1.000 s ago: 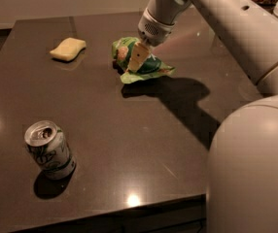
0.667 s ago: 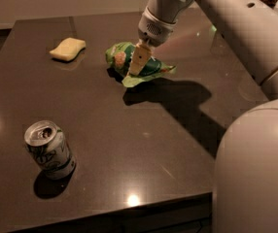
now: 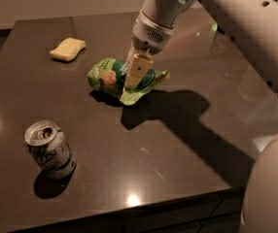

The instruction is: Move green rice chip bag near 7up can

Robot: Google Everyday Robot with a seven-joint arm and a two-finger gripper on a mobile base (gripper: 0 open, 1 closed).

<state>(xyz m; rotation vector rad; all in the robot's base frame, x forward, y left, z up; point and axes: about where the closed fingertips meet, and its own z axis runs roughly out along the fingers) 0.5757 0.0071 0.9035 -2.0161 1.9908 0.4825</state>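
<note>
- The step in hand, as I judge it, is carrying the green rice chip bag [image 3: 107, 75] from the upper middle of the frame down to the 7up can [image 3: 49, 149] at lower left; the two are well apart, so most of the travel is not yet done.
- The end effector [image 3: 133, 83] is at the bag's right half, closed on the pouch. Its tan front finger lies across the dark green logo and the other finger is hidden behind the foil.
- The bag seems lifted just clear of the bench [image 3: 178, 169]: a dark shadow sits beneath and beside it, and its lower corner hangs free.
- To do it well, keep the pouch low while carrying it diagonally toward lower left. The crinkled foil is slippery and the grip catches only part of it, so a quick swing could shake it loose.
- Stop short of the can, which stands upright and looks light and easy to knock over; set the bag down just beside it, then release.
- The path passes below the pale yellow sponge [image 3: 68, 49] at upper left, so that needs no detour.
- The arm [image 3: 217, 18] reaches in from the upper right, its wrist angled steeply down and slightly leftward, casting a broad shadow across the bench's middle.
</note>
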